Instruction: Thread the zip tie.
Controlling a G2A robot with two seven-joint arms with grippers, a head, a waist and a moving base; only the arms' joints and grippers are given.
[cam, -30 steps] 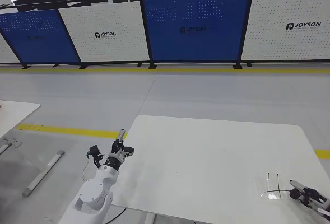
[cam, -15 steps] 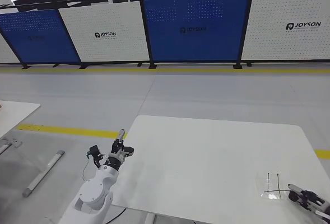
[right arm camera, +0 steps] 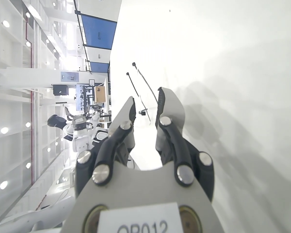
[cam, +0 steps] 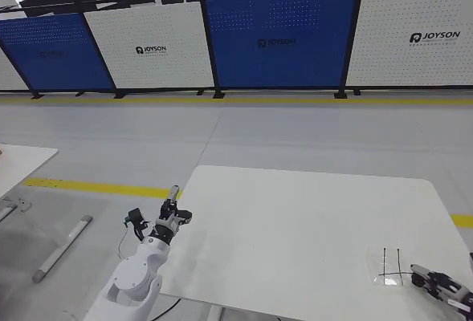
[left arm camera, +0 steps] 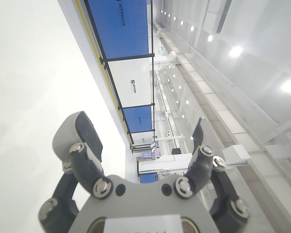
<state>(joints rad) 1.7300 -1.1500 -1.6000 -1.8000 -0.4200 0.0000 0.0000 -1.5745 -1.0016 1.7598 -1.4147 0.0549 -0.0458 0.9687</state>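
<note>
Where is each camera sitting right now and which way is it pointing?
Top view: above the arms, looking down on the white table; left gripper by its left edge, right gripper beside the zip ties.
Left wrist view: on the left wrist, facing past the table towards panels and ceiling; own open fingers show.
Right wrist view: on the right wrist, facing the zip ties; own open fingers show.
Shared: top and right wrist views both hold the zip ties.

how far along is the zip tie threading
Done: nothing; the zip ties lie flat on the table, none looped. In hand: the right gripper sits open close to them, gripping nothing; the left gripper is open and empty. Left: pick one up and thread it.
</note>
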